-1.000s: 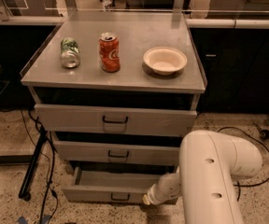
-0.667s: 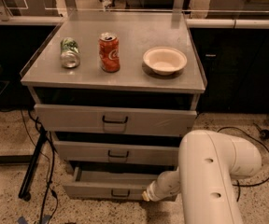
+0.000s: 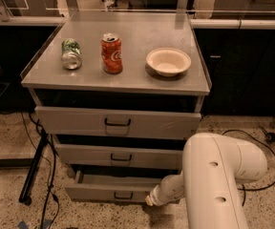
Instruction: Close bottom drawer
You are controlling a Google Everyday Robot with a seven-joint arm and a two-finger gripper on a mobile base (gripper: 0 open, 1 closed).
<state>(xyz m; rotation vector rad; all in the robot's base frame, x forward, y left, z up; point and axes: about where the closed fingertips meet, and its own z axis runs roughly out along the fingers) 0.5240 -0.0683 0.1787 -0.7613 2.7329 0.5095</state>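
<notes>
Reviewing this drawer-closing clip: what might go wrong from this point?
1. The gripper is low at the right end of the front of the bottom drawer, away from its central handle; an off-centre push may skew and jam the part-open drawer.
2. A hard shove may jolt the cabinet: the upright red can on the cabinet top might topple, and the green can lying on its side might roll.

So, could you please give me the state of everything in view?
Low grey metal bottom drawer: partly open, tray showing.
Grey middle drawer: looks shut.
Tall grey top drawer: looks shut.
Green can: lying on its side.
Red soda can: upright.
Cream bowl: upright, empty.
Gripper: at bottom drawer's front, right of handle.
</notes>
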